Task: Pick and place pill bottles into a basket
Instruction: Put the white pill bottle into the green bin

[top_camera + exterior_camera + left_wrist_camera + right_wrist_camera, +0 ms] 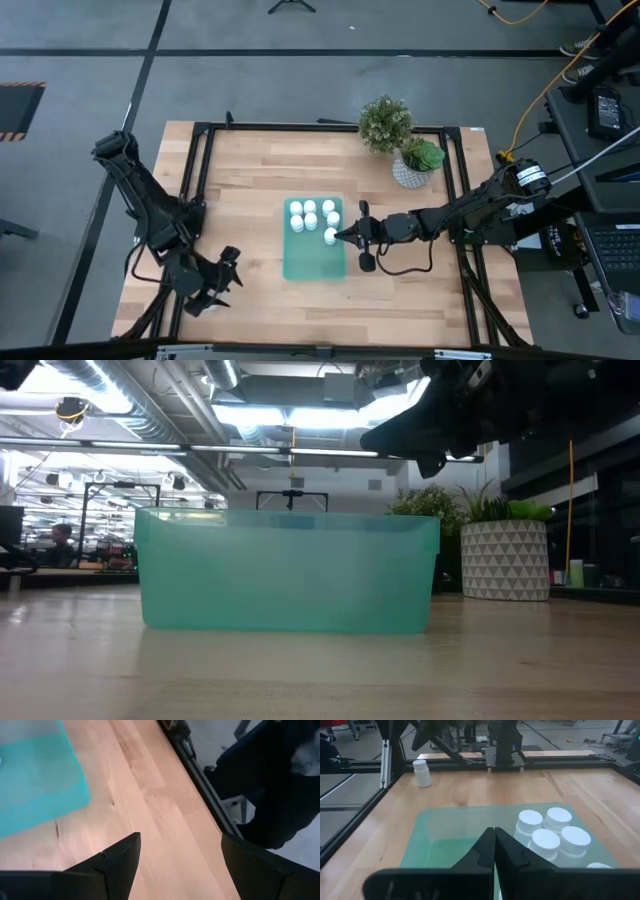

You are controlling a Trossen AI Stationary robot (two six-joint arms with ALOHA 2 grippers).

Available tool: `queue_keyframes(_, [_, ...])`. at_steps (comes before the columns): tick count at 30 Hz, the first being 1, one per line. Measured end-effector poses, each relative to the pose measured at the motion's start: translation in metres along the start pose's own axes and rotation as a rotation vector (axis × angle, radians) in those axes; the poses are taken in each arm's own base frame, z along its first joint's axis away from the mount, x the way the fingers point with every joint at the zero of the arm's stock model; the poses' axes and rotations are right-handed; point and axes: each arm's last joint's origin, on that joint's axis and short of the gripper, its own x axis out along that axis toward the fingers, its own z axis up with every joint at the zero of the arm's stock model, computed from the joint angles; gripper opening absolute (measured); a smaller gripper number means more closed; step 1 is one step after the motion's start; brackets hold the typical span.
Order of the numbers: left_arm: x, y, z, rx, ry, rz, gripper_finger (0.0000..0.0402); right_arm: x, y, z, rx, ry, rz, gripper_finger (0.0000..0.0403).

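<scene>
High view: right gripper [340, 236] pinched shut, empty, over the basket [314, 262] with seven bottles [311, 214]. Left gripper [222, 280] spread wide; guessing it fetches the next bottle.

Teal basket [285, 572] center on table [320, 670]. Patterned plant pot [505, 560] w/ greenery just right of basket, farther back. Dark arm [450, 410] overhead, above basket's right end.

Bright ceiling strip lights [270, 415] glare overhead; the tabletop [250, 180] is evenly lit, with the right gripper in soft blur.
</scene>
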Motion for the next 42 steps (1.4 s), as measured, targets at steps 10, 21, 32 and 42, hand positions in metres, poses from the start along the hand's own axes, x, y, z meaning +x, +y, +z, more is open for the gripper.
queue_keyframes(10, [0.017,-0.007,-0.016,-0.169,0.26,-0.005,0.0269,0.0,0.0,0.0,0.129,-0.002,-0.01,0.0007])
queue_keyframes(21, [0.022,-0.023,-0.016,-0.212,0.593,0.003,0.0269,0.0,-0.001,0.003,0.156,-0.03,-0.035,0.0007])
queue_keyframes(32, [0.026,-0.029,-0.021,-0.337,0.583,0.085,0.0269,0.0,-0.001,0.002,0.128,-0.03,-0.044,0.0007])
queue_keyframes(42, [0.044,-0.034,-0.027,-0.391,0.659,0.079,0.0269,0.0,-0.001,0.0,0.1,-0.008,-0.048,0.0007])
